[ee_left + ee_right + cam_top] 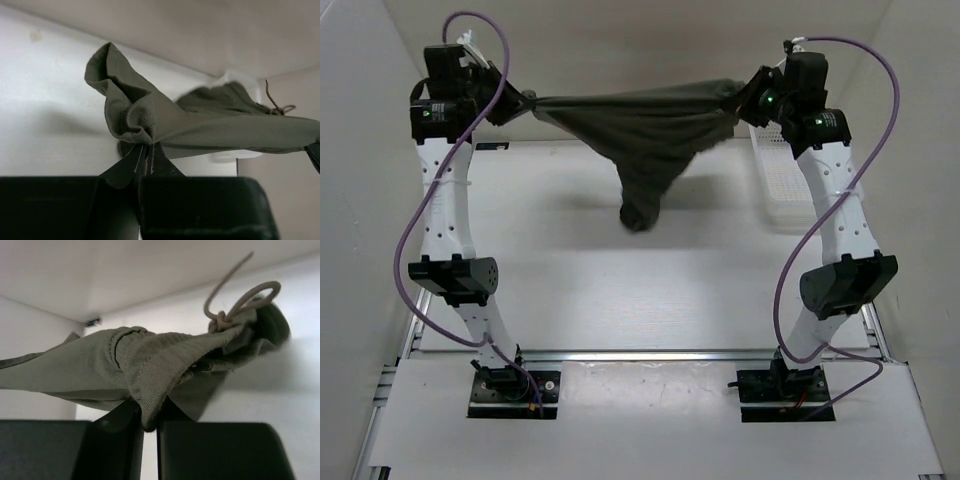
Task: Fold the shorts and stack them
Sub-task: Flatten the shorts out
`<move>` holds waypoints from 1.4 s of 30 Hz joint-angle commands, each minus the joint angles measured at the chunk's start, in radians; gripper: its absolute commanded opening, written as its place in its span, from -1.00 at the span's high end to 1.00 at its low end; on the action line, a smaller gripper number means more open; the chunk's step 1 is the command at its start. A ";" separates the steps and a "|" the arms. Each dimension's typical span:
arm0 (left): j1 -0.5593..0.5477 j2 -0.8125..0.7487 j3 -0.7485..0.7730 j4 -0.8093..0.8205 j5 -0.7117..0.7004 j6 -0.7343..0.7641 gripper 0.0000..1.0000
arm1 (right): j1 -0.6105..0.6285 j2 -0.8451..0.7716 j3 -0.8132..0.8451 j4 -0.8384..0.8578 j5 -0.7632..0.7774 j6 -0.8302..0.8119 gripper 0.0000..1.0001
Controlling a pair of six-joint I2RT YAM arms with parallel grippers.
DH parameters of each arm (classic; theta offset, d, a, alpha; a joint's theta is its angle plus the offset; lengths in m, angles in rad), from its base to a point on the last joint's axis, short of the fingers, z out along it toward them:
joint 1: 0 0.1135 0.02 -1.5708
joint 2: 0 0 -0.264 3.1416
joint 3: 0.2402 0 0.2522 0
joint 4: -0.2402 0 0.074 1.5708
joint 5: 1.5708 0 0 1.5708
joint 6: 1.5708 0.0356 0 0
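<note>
The left gripper (pixel 146 150) is shut tight on one end of the shorts (pixel 640 125). A bunched corner of green cloth is pinched between its two fingers. The right gripper (pixel 150 412) is shut on the other end. There the ribbed waistband is squeezed between its fingers, and the tan drawstring (pixel 240 300) is knotted just past them.

Going out from the grippers, the shorts are stretched from left to right, high over the far part of the table (pixel 620 300). The long way of the cloth runs straight from one gripper to the other. Both ends are held at about the same height, and no arm is nearer, since an end is held by each.

The middle is not pulled flat. It sags down, and a bunched lump hangs lowest, about halfway between the two grippers. It cannot be told for sure if the lump touches the table. A white basket (pixel 778 190) sits on the table just below and beside the right gripper.

Nothing looks folded yet. The cloth will likely have to be laid down flat first. For that, both ends would need to be lowered together, so the long line is kept straight and the saggy middle is spread out on the table, clear of the basket.
</note>
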 commanded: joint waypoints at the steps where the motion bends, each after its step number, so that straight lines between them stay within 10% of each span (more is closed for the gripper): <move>1: 0.044 -0.099 0.065 0.065 0.054 -0.010 0.79 | -0.025 -0.067 0.065 0.134 -0.006 -0.013 1.00; 8: 0.016 -0.295 -0.382 0.125 0.065 0.044 0.79 | -0.016 -0.246 -0.357 0.193 -0.011 -0.054 1.00; 12: -0.019 -0.477 -0.932 0.212 0.025 0.055 0.79 | -0.016 -0.373 -0.764 0.234 0.013 -0.042 1.00; 18: -0.085 -0.535 -1.447 0.346 -0.007 -0.012 0.79 | -0.016 -0.547 -1.291 0.213 0.060 0.062 0.28; 26: -0.127 -0.574 -1.489 0.356 -0.072 -0.025 0.79 | -0.016 -0.760 -1.406 0.056 0.038 0.212 -0.27; 42: -0.159 -0.524 -1.489 0.356 -0.098 -0.045 0.79 | 0.024 -0.483 -1.450 0.326 -0.023 0.232 -0.19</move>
